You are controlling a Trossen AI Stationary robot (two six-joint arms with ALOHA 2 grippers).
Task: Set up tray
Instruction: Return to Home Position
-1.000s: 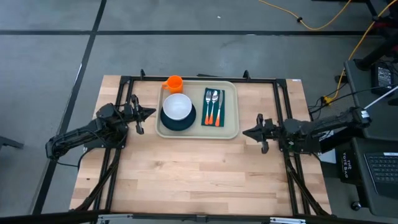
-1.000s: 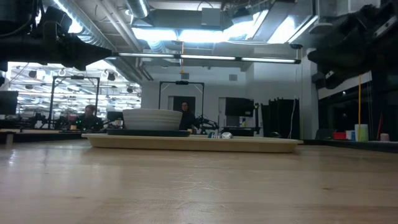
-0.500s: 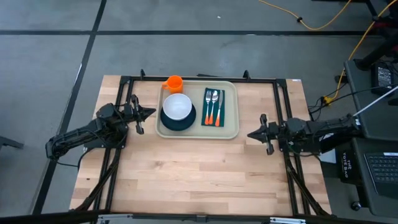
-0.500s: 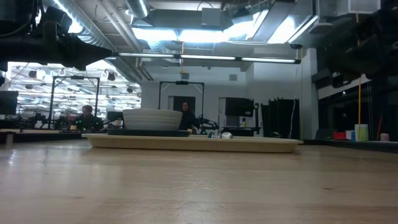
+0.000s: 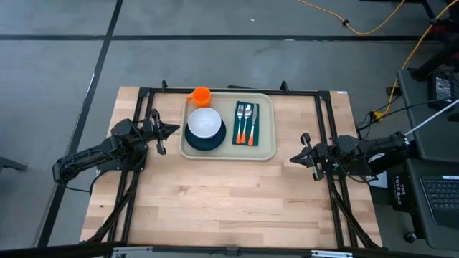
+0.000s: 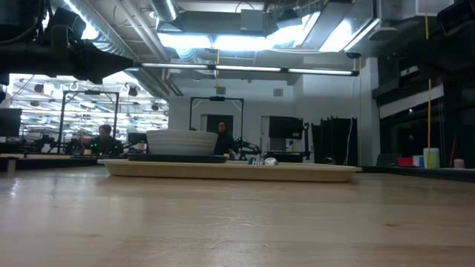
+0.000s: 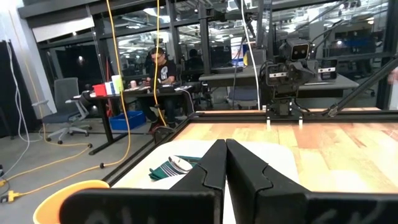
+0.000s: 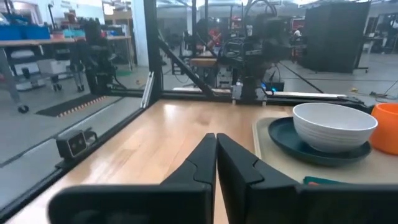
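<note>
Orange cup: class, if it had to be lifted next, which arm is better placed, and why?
Probably left. The left gripper sits just off the tray's left edge, on the orange cup's side. The right gripper waits beyond the tray's right edge, farther off.

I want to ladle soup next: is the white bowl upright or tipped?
Upright: the white bowl shows its open mouth to the high view and sits level on the dark plate in the tray. It looks empty.
</note>
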